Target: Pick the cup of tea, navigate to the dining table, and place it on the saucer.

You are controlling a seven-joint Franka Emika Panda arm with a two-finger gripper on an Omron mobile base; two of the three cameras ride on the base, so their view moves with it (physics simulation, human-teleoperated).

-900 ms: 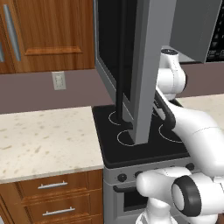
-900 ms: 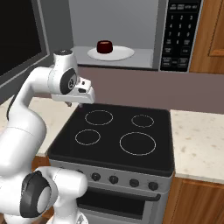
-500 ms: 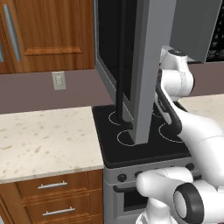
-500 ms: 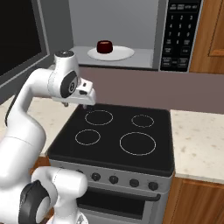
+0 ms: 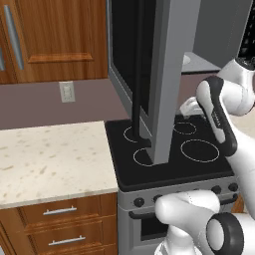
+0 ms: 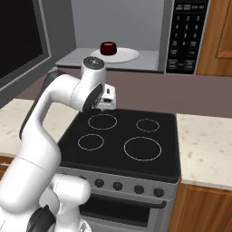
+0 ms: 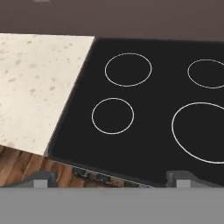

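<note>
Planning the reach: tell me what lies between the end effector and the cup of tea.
Right base view: bare air between end effector and cup of tea, on a white plate.

Cup of tea (image 6: 108,47) too small to tell contents or handle. Microwave door (image 5: 169,74) hides microwave interior in left base view. Largest burner ring (image 7: 203,131) cut off by right edge. Tool (image 7: 111,178) fingertips barely visible.

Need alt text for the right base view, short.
A dark maroon cup of tea sits on a white plate inside an open microwave. Below it, the white robot arm holds its gripper over a black four-burner stove between speckled cream counters.
</note>
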